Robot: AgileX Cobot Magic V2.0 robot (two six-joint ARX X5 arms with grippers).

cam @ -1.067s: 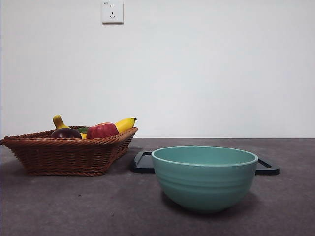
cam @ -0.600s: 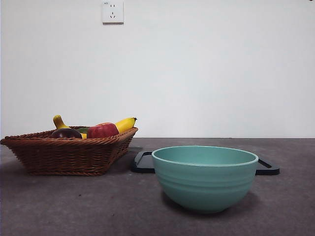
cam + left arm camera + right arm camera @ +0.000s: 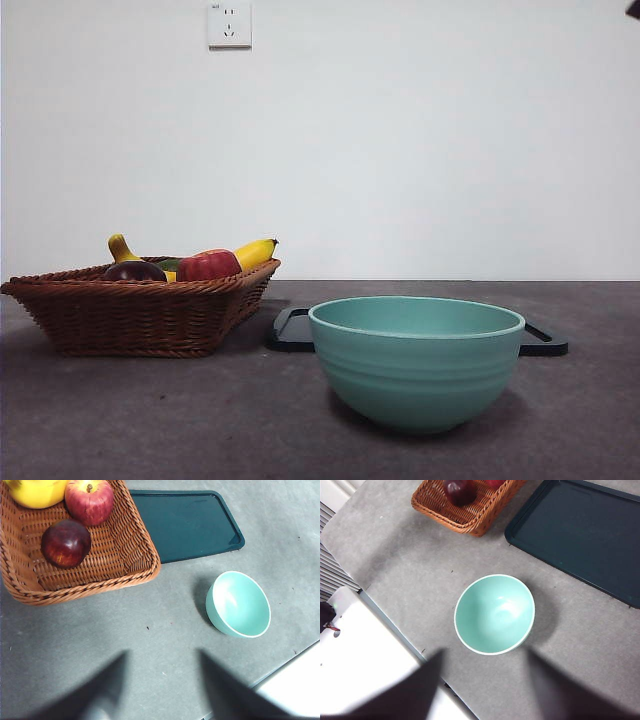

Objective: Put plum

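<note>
Where the front view looks level across the grey surface (image 3: 150, 420), a brown woven basket (image 3: 140, 315) stands at the left with the plum (image 3: 134, 271) showing above its rim, beside a red apple (image 3: 208, 265) and a yellow banana (image 3: 254, 252). A green bowl (image 3: 416, 362) stands nearer, in front of a dark tray (image 3: 292, 330). A small dark tip shows at the top right corner; which arm it belongs to cannot be told.

In the left wrist view, the left gripper (image 3: 162, 680) hangs high over bare surface, jaws spread wide and holding nothing. The plum (image 3: 65, 543) lies inside the basket (image 3: 100, 570), just beside the apple (image 3: 90, 501).

In the right wrist view, the right gripper (image 3: 485, 680) hangs above the bowl (image 3: 494, 614), jaws spread and holding nothing. The plum (image 3: 460, 491) sits in the basket, well apart from the bowl.
</note>
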